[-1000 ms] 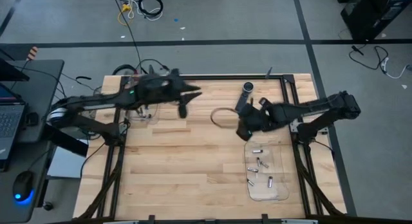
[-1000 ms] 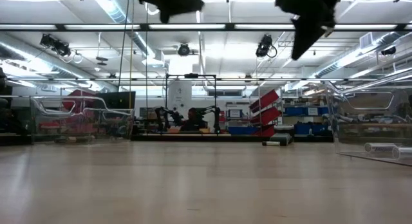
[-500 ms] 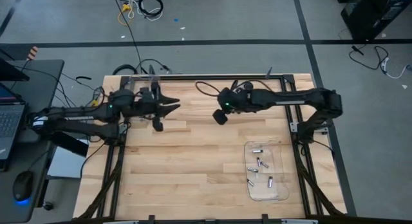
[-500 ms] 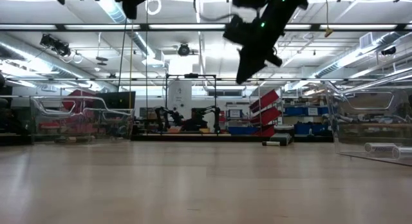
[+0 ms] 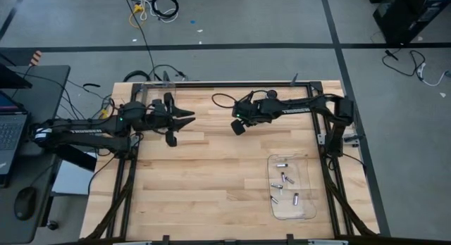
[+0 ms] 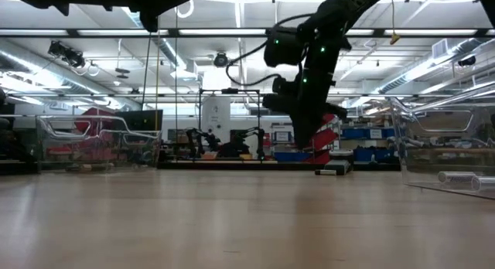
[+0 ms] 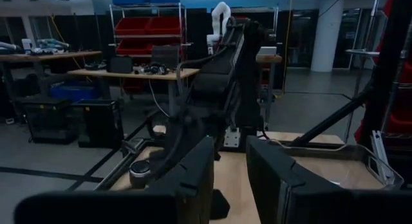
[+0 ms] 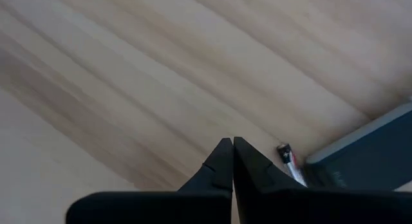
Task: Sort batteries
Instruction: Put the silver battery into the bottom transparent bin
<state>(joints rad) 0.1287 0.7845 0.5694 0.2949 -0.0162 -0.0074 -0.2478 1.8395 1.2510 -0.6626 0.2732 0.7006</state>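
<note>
1. Upper middle of the high view: right gripper (image 5: 238, 127) hangs over bare wood, fingers pressed together with nothing between them; the right wrist view shows the closed tips (image 8: 232, 161) above the planks.
2. Upper left of the high view: left gripper (image 5: 171, 139) hovers over the bench (image 5: 211, 189), near a clear bin (image 5: 156, 97) at the back-left corner. Its fingers (image 7: 199, 176) stand a bit apart in the left wrist view; nothing seen between them.
3. Lower right of the high view: the batteries (image 5: 285, 180), several small silvery cylinders, lie loose inside a clear tray (image 5: 308, 210) on the bench's right side, well apart from both grippers. One shows in the low view at the right edge.
4. Small cylindrical thing (image 8: 287, 157) lies on the wood beside a dark box-like object in the right wrist view; could be a stray battery, can't tell.
5. Judgement: both arms are raised and empty, so this looks like a transit or reset pose; the batteries are pooled in one tray, so sorting into the far bin seems mostly undone.
6. Next grab could be the small cylinder near the right gripper.
</note>
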